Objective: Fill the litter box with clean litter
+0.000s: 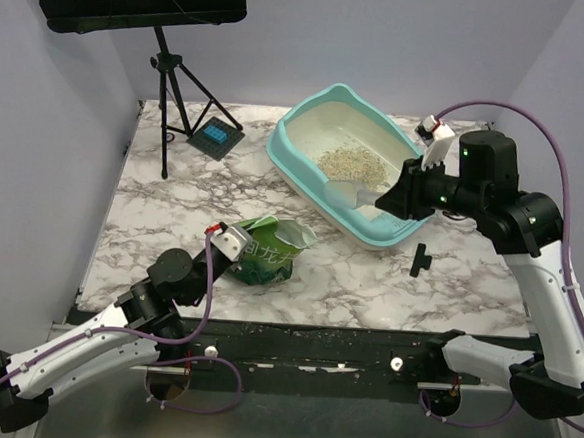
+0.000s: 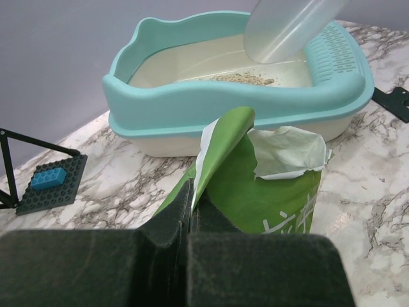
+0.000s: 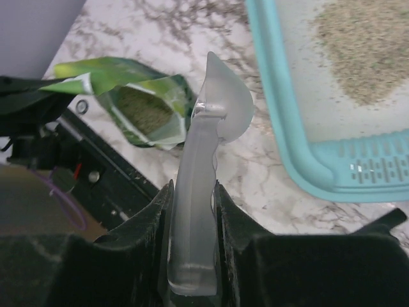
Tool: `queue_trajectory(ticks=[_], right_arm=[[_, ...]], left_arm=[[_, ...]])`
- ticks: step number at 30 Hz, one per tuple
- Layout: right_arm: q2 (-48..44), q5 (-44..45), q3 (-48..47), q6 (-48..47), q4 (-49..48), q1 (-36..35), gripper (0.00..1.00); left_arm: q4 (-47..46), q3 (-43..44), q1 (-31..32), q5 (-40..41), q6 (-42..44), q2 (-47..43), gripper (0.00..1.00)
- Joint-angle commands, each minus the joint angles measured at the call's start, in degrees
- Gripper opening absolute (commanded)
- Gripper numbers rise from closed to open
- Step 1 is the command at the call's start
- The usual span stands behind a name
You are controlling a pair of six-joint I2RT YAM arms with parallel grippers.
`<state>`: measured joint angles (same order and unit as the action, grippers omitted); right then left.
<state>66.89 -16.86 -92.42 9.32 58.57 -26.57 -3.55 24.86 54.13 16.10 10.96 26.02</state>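
Observation:
The turquoise litter box [image 1: 305,183] [image 2: 192,105] [image 3: 281,121] stands at the back right, with a small pile of clean litter [image 1: 354,164] [image 2: 243,79] [image 3: 364,51] on its off-white floor. My right gripper [image 1: 399,191] [image 3: 192,188] is shut on the handle of a clear plastic scoop [image 1: 349,192] [image 2: 287,29] [image 3: 201,166]. The scoop's bowl hangs over the box's near side, and it is empty. The open green bag [image 1: 270,250] [image 2: 268,192] [image 3: 144,112] sits mid-table with litter inside. My left gripper [image 1: 232,243] [image 2: 190,192] is shut on the bag's torn top edge.
A black tripod stand [image 1: 171,90] rises at the back left. Beside it lies a dark baseplate with a blue brick [image 1: 216,137] [image 2: 54,182]. A small black part [image 1: 420,259] [image 2: 393,102] lies right of the box. The table's black front rail runs below the bag.

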Motion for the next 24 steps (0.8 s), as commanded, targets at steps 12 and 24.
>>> queue_trajectory(ticks=[12,24], right_arm=[[-0.2,-16.4,4.4,-1.6,-2.5,-4.1,0.01],[5.5,-13.0,8.0,-1.4,-5.7,-9.1,0.00]], left_arm=[[-1.0,2.1,0.2,2.6,0.6,1.8,0.00],[-1.4,1.9,0.2,2.0,0.6,2.1,0.00]])
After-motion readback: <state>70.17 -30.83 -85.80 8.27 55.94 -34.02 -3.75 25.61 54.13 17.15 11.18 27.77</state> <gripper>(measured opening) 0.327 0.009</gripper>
